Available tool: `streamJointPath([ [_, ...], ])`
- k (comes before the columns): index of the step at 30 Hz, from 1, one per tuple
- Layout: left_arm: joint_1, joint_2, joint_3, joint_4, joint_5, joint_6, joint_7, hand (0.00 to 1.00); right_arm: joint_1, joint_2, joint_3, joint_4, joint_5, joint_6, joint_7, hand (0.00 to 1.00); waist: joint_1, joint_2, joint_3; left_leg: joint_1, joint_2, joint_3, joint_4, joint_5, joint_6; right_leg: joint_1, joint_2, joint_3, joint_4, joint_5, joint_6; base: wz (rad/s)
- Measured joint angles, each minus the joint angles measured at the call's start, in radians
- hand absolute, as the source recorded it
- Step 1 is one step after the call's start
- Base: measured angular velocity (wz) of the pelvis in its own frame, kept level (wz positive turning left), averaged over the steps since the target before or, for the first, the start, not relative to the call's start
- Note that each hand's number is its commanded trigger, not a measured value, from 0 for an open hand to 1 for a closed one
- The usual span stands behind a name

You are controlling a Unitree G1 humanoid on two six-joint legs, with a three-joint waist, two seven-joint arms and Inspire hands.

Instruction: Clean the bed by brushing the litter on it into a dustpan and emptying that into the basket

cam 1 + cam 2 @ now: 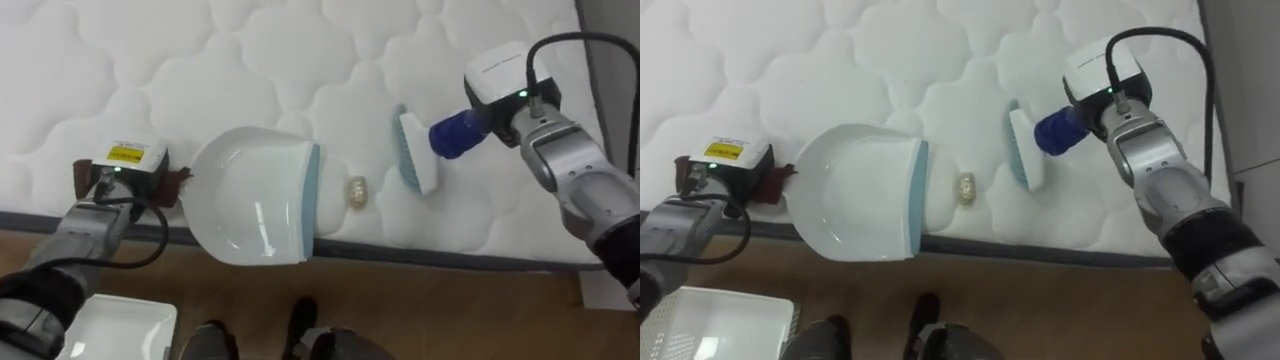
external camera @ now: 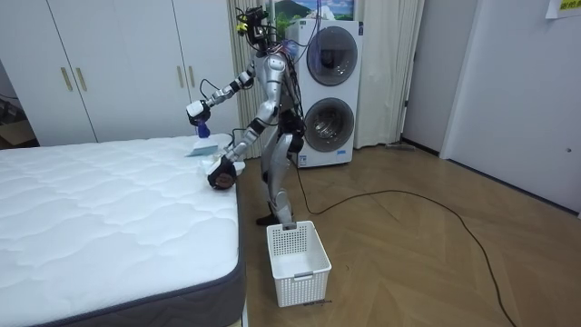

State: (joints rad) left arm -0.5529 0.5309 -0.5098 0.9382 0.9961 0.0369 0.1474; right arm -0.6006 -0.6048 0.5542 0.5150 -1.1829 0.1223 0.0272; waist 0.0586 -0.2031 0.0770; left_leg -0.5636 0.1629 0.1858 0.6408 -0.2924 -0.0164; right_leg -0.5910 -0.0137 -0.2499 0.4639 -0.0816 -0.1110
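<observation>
While left hand (image 1: 125,168) grips one dustpan (image 1: 250,195), right hand (image 1: 508,95) grips one brush (image 1: 415,152); one crumb (image 1: 356,192).

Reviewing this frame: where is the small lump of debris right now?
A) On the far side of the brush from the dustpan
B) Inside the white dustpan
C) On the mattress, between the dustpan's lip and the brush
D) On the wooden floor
C: the small lump lies on the mattress, just off the blue-edged lip of the dustpan, with the brush on its other side.
</observation>
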Motion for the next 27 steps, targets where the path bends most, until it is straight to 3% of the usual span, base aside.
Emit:
streamJointPath([
  [8, 0.002, -0.004, -0.004, 0.003, 0.000, 0.001, 0.000, 1.00, 0.034, 0.014, 0.040, -0.102, 0.003, -0.011, 0.089, 1.00, 0.002, 0.003, -0.0018, 0.004, 0.001, -0.009, 0.012, 0.001, -0.002, 0.012, 0.003, -0.001, 0.001, 0.000, -0.001, 0.02],
  [12, 0.002, -0.007, -0.006, 0.014, -0.001, 0.001, 0.002, 1.00, 0.034, 0.017, 0.090, -0.149, 0.009, -0.012, 0.130, 1.00, 0.001, 0.010, -0.0068, 0.003, 0.000, -0.009, 0.001, 0.001, -0.002, 0.011, 0.002, -0.001, 0.001, 0.000, -0.001, 0.00],
  [16, 0.003, -0.013, -0.007, 0.035, -0.001, 0.001, 0.016, 1.00, 0.034, 0.032, 0.097, -0.163, 0.009, -0.016, 0.162, 1.00, 0.002, 0.018, -0.0110, 0.004, 0.000, -0.008, 0.000, 0.001, -0.002, 0.010, 0.002, 0.000, 0.003, 0.001, -0.001, 0.00],
  [27, 0.016, -0.019, -0.023, 0.057, 0.000, 0.001, 0.076, 1.00, 0.037, 0.073, 0.102, -0.179, 0.086, -0.023, 0.213, 1.00, 0.003, 0.022, -0.0135, 0.005, -0.002, -0.007, -0.001, 0.001, -0.002, 0.010, 0.000, -0.002, 0.005, 0.000, -0.001, 0.00],
])
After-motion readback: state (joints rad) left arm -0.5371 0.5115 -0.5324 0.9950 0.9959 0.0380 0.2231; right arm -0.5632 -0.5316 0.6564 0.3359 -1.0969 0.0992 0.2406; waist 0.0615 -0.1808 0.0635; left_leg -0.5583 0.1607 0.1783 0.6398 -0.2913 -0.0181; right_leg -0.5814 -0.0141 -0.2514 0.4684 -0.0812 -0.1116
